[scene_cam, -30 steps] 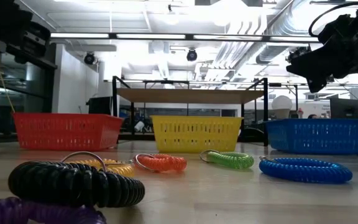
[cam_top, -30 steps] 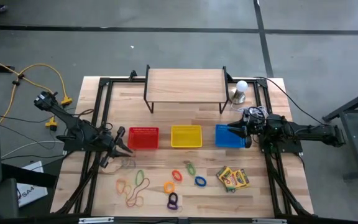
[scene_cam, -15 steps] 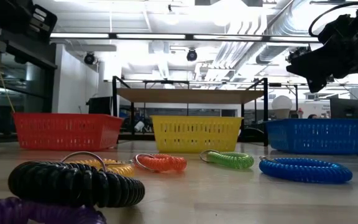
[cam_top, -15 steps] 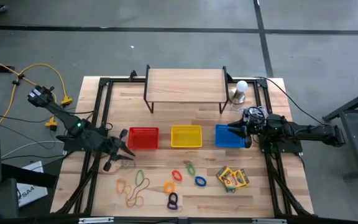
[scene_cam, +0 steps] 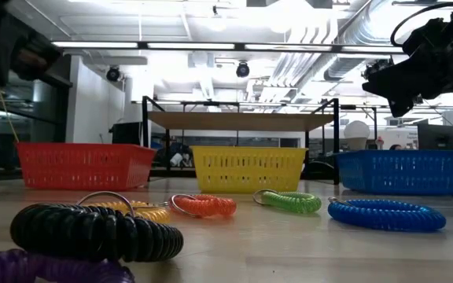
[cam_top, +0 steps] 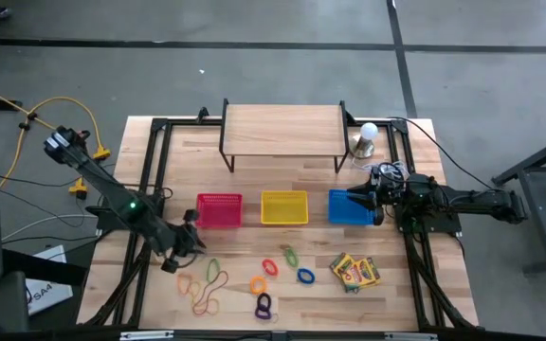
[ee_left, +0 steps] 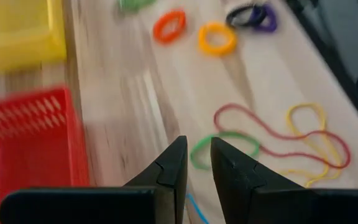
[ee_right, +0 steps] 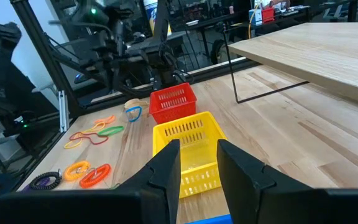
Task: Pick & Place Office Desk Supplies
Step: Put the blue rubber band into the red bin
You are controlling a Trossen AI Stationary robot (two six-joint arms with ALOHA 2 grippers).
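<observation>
Three baskets (cam_top: 284,207) sit in a row, rubber bands (cam_top: 203,287) and rings (cam_top: 282,270) before them.

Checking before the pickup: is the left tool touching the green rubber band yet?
Not yet. In the left wrist view the left tool overlaps the green band, but the tool is still well above the table.

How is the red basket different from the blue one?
The red basket sits at the left end of the row, the blue basket at the right end. The right gripper hangs over the blue basket; nothing hangs over the red one. Both are slotted rectangular baskets flanking the yellow basket.
</observation>
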